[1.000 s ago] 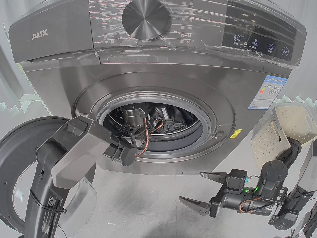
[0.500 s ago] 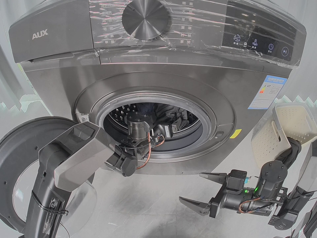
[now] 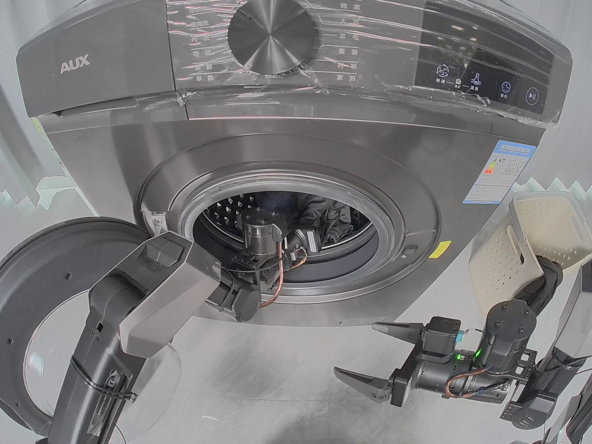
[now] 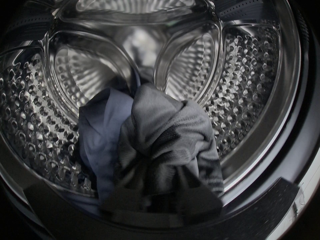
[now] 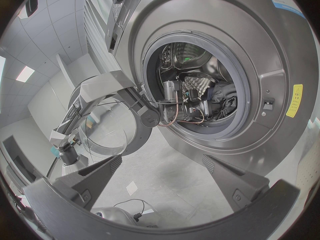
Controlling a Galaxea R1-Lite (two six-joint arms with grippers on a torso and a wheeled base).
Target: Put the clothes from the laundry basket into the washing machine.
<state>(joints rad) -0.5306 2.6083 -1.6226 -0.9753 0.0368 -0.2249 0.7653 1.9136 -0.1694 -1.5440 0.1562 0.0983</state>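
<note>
Head view, surroundings: washing machine (image 3: pixel 308 149) straight ahead, round door (image 3: pixel 37 266) swung open to the left; cream laundry basket (image 3: pixel 536 248) at the right, beside the right arm.
In the way: left arm's wrist across the near side of the drum mouth.
Clothes (image 4: pixel 160 130): blue and grey inside the drum (image 4: pixel 246 70), bunched upright; black hanging from the basket.
Left gripper (image 4: pixel 160 199): inside the drum mouth, jaws closing on the clothes.
Right gripper (image 3: pixel 354 348): low, near right, jaws wide apart.
Count: one machine, one basket, three garments, blue, grey and black.
</note>
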